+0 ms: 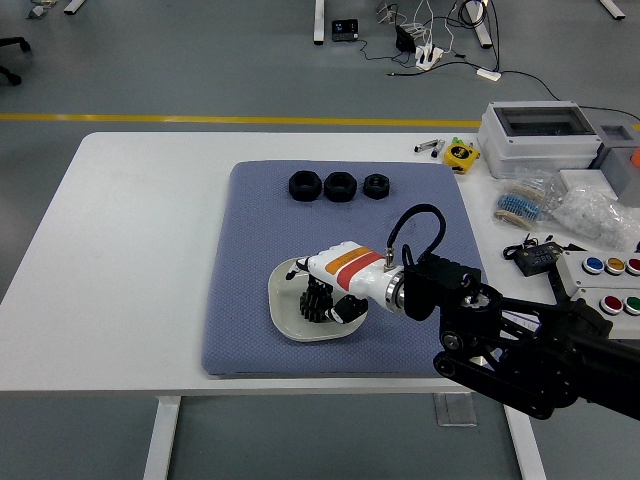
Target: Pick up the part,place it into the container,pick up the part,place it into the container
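A white bowl (283, 318) sits on the blue-grey mat (250, 250), toward its near side. My right hand (322, 298), white with a red and orange band, reaches down into the bowl from the right. It covers only part of the bowl's inside, and a black part shows between its fingers. Three black nut-like parts (340, 185) lie in a row at the mat's far edge, well away from the hand. The left arm is out of view.
To the right of the mat stand a grey box with a clear lid (540, 135), a yellow item (461, 154), bags of small parts (580, 210), a small black device (535, 258) and a button box (605, 280).
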`<action>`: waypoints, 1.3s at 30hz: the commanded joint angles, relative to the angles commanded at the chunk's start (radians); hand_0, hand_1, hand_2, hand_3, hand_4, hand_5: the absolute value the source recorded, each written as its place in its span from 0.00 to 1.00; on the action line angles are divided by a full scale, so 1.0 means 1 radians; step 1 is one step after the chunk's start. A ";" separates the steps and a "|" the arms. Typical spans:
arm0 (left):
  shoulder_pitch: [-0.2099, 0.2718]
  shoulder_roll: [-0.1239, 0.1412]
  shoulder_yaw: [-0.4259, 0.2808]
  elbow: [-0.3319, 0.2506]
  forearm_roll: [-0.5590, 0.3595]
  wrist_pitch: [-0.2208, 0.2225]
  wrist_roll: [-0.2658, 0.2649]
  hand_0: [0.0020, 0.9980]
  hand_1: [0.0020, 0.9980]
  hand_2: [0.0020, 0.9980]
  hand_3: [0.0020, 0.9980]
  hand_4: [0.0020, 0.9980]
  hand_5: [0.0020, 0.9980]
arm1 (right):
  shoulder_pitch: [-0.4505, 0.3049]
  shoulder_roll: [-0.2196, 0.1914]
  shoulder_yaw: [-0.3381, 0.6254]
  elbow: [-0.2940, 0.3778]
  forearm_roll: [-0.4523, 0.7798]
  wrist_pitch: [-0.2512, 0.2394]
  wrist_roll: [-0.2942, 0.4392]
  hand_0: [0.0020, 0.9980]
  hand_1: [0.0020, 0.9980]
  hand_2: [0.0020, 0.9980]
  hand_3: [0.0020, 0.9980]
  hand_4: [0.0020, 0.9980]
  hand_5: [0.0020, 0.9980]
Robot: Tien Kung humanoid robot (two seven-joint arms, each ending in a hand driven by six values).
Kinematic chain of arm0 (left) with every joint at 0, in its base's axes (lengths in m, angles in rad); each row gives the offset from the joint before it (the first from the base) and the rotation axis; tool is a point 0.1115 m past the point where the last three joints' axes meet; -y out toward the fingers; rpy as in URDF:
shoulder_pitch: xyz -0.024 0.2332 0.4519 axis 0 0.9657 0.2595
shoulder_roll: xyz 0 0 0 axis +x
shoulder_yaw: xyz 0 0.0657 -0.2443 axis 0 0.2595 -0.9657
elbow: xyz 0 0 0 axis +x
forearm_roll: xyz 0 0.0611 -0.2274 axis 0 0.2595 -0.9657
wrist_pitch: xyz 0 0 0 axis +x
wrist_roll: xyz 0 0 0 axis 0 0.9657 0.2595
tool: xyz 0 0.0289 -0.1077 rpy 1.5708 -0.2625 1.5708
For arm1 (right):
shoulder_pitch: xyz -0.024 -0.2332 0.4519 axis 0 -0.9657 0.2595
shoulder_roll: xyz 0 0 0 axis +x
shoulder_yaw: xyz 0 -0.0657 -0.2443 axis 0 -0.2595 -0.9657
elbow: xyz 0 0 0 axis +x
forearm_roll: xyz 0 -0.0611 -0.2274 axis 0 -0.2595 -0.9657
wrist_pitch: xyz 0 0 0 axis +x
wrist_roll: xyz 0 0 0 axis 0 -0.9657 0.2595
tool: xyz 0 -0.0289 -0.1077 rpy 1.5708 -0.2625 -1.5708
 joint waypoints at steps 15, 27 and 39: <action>-0.001 0.001 -0.003 0.000 0.003 0.000 0.001 0.71 0.61 0.64 0.57 0.62 0.69 | 0.000 0.007 0.003 -0.017 -0.005 -0.014 0.011 0.44 0.52 0.63 0.82 0.84 0.12; 0.003 -0.001 -0.007 0.000 0.012 0.002 0.002 0.71 0.61 0.64 0.57 0.62 0.69 | -0.007 -0.025 0.051 0.015 -0.042 -0.019 0.014 0.41 0.57 0.69 0.84 0.93 0.17; 0.007 -0.002 -0.019 0.000 0.032 0.002 0.004 0.71 0.61 0.64 0.57 0.62 0.70 | -0.070 -0.099 0.203 0.037 0.076 -0.055 0.024 0.95 0.88 0.95 0.97 1.00 0.35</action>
